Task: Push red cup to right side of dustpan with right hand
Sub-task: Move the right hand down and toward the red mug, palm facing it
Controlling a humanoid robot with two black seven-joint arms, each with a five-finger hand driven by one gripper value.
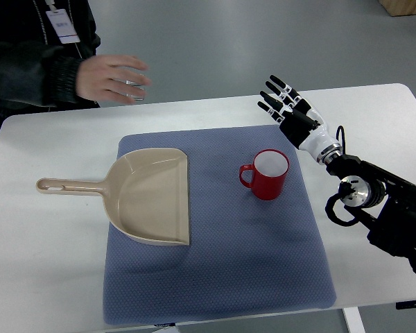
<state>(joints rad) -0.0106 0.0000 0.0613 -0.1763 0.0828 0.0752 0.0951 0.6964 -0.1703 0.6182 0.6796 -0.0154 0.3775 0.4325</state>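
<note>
A red cup with a white inside stands upright on the blue mat, its handle pointing left. A beige dustpan lies on the mat to the cup's left, its handle sticking out left over the white table. My right hand comes in from the right edge. It hovers over the mat's far right corner, up and to the right of the cup, apart from it. Its fingers are spread and hold nothing. My left hand is out of view.
A person in a dark jacket stands at the far left. The person's hand rests at the table's far edge over a small clear object. My right arm lies along the table's right side.
</note>
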